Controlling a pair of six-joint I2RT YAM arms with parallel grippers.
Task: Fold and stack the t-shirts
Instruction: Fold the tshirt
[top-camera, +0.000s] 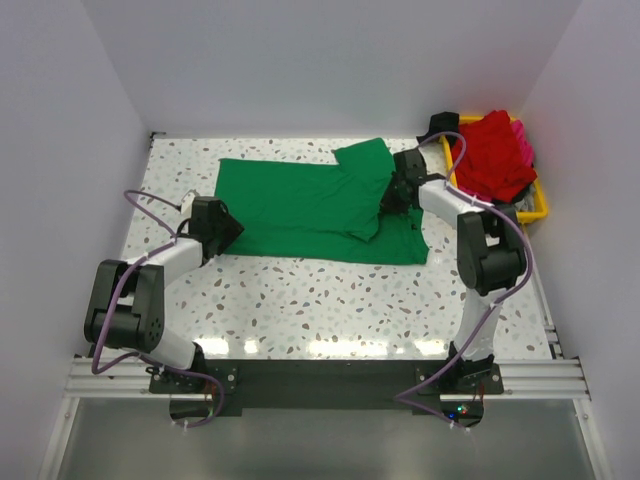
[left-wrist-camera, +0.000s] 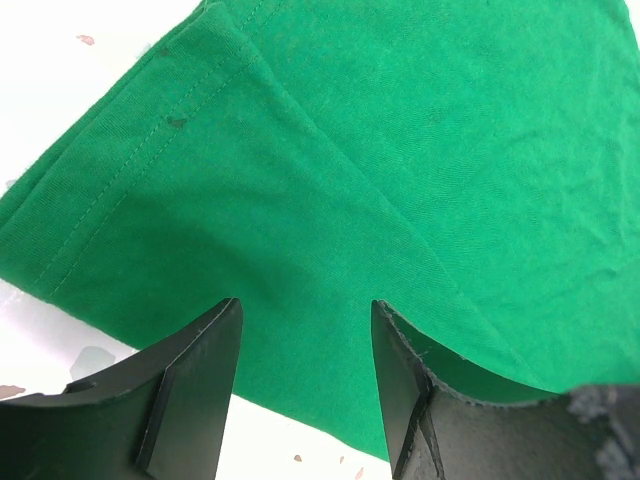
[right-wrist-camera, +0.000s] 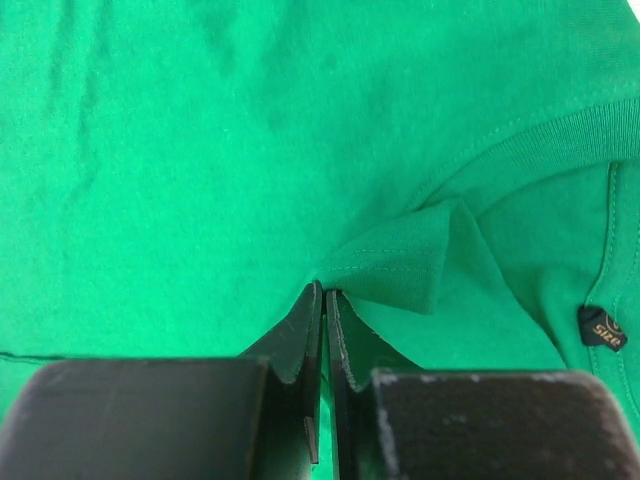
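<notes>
A bright green t-shirt (top-camera: 300, 205) lies flat across the far half of the table, one sleeve folded over its middle. My right gripper (top-camera: 393, 195) is at the shirt's right part, near the collar. In the right wrist view the right gripper (right-wrist-camera: 322, 290) is shut, pinching a stitched fold of the green t-shirt (right-wrist-camera: 200, 150) at its tips. My left gripper (top-camera: 228, 228) hovers at the shirt's near left corner. In the left wrist view it (left-wrist-camera: 304, 310) stands open over the edge of the green t-shirt (left-wrist-camera: 400, 150), with nothing between the fingers. Red (top-camera: 492, 155) and pink (top-camera: 521, 140) t-shirts lie heaped at the far right.
A yellow tray (top-camera: 540, 205) holds the heaped shirts in the far right corner. White walls close in the table on three sides. The shirt's size tag (right-wrist-camera: 603, 328) shows inside the collar. Bare speckled tabletop (top-camera: 330, 295) runs along the near half.
</notes>
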